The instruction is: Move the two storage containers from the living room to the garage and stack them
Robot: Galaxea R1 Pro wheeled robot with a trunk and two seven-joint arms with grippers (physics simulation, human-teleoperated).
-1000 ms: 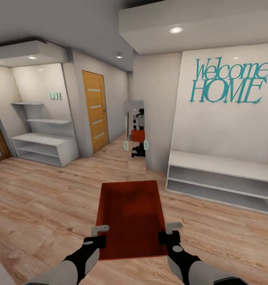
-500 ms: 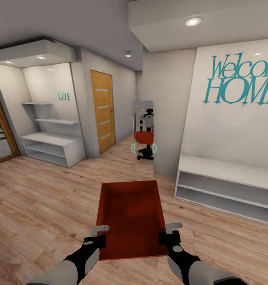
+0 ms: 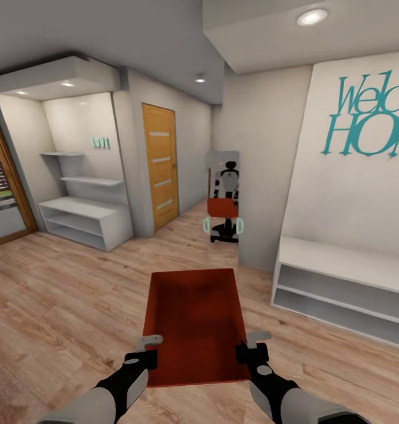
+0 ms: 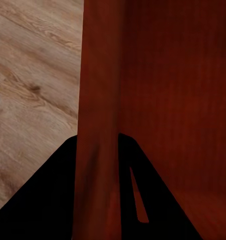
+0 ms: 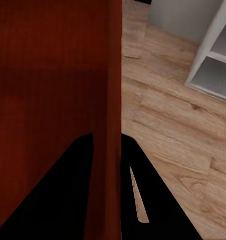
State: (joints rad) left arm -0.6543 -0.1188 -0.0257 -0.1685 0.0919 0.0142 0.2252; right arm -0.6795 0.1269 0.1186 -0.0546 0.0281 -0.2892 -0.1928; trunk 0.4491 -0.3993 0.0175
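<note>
Orange-red rectangular open-top plastic bin (image 3: pixel 194 325) carried low centre of head view, above pale wood-plank floor (image 3: pixel 63 318). Left claw (image 3: pixel 145 349) clamped on bin's left wall (image 4: pixel 97 115), one finger each side. Right claw (image 3: pixel 253 346) clamped on right wall (image 5: pixel 113 100) likewise. Tall mirror (image 3: pixel 224 203) mid-frame reflects robot with bin. Orange wooden door (image 3: pixel 160 166) left of mirror. White low shelf unit (image 3: pixel 340 282) at right, under teal wall lettering (image 3: pixel 370 121).

orange-red container (image 3: pixel 194 321), pale wood-plank floor (image 3: pixel 58 306), teal wall lettering (image 3: pixel 370 121)
</note>
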